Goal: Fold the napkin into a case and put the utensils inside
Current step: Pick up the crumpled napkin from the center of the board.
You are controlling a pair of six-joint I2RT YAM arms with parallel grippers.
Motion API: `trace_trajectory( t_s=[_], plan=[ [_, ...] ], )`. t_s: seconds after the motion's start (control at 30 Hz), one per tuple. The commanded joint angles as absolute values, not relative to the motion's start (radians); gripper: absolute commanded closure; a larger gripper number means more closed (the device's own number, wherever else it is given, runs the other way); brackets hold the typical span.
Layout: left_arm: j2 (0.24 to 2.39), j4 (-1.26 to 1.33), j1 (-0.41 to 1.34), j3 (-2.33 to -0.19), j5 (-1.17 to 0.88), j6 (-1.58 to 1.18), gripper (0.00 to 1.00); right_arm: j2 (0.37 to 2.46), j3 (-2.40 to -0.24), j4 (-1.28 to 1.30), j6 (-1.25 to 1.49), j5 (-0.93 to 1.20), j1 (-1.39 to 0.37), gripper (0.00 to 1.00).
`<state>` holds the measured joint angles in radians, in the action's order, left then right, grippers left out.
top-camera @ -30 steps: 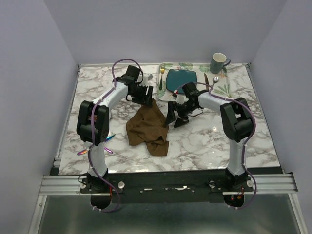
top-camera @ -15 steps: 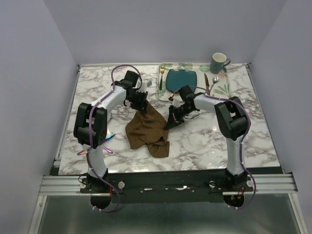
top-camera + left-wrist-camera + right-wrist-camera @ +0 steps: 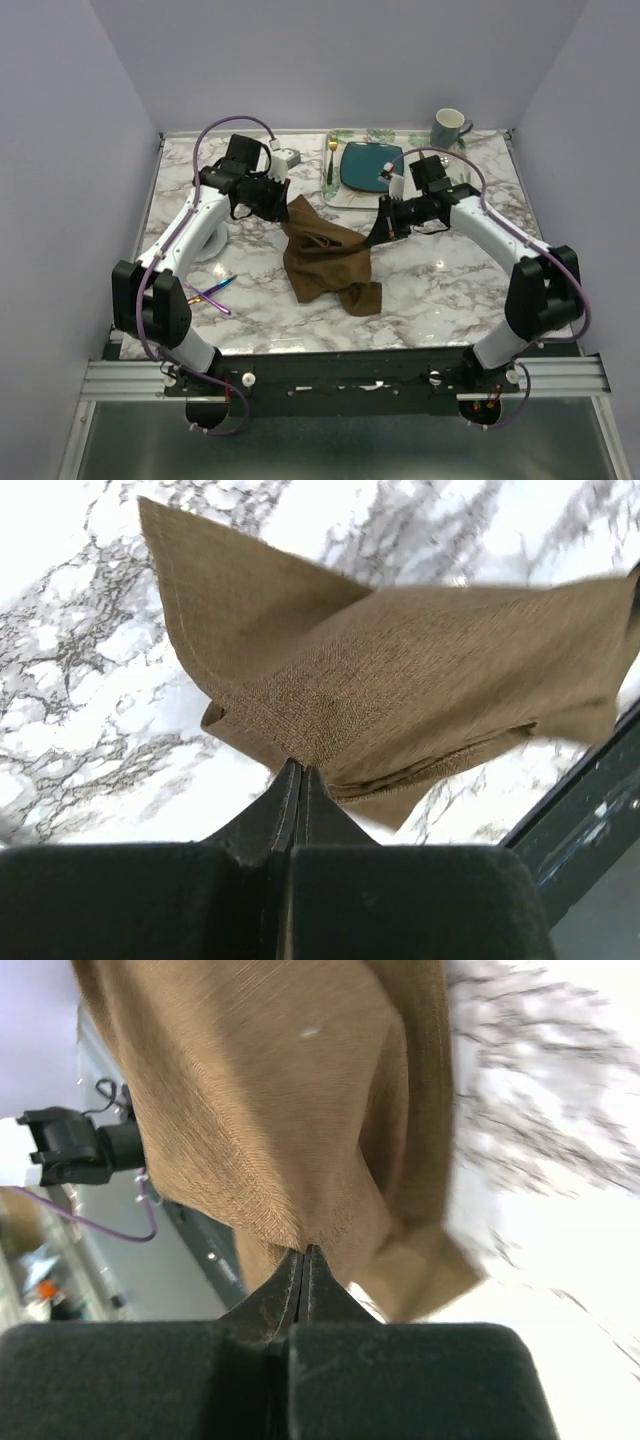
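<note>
Starting at the left, the utensils lie on the table at its near left, well apart from the cloth. Your left gripper is pinched tight on one corner of the napkin, and your right gripper is clamped on another. The cloth sags bunched between them, its lower part rumpled on the marble. Draw the corners apart evenly until the edge is taut, then lay it flat. Open marble lies toward the near right, while the teal plate crowds the far side.
</note>
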<state>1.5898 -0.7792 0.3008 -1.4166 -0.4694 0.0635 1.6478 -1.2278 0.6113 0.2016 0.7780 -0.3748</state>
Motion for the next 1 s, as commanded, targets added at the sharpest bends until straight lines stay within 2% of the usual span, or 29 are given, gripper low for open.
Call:
trace_trajectory(
  t_s=[0.0,0.13,0.27,0.33,0.37,0.47,0.57,0.7,0.97],
  plan=[
    [1.479,-0.874,0.296,-1.326,-0.475,0.208,1.0,1.488,-1.157,0.742,0.085,0.698,-0.31,0.99],
    [1.369,-0.888,0.302,-1.2,-0.528,0.278,1.0,1.367,-1.066,0.764,0.037,0.756,-0.311,0.99],
    [1.307,-0.896,0.336,-1.079,-0.539,0.334,1.0,1.335,-1.032,0.803,-0.027,0.79,-0.313,0.99],
    [1.298,-0.899,0.334,-1.048,-0.493,0.35,0.85,1.312,-1.043,0.83,-0.067,0.843,-0.313,0.99],
    [1.298,-0.903,0.324,-1.045,-0.488,0.351,0.73,1.295,-1.046,0.841,-0.077,0.859,-0.314,0.99],
    [1.298,-0.904,0.31,-1.049,-0.514,0.338,0.54,1.211,-1.063,0.833,-0.089,0.882,-0.313,0.99],
    [1.31,-0.87,0.31,-1.055,-0.509,0.284,0.41,1.177,-1.043,0.854,-0.13,0.829,-0.313,0.99],
    [1.379,-0.83,0.311,-1.071,-0.526,0.25,0.37,1.207,-1.011,0.908,-0.199,0.677,-0.311,0.99],
    [1.451,-0.655,0.393,-1.04,-0.56,0.415,0.33,1.33,-1.084,0.79,-0.107,0.456,-0.313,0.99]
  ],
)
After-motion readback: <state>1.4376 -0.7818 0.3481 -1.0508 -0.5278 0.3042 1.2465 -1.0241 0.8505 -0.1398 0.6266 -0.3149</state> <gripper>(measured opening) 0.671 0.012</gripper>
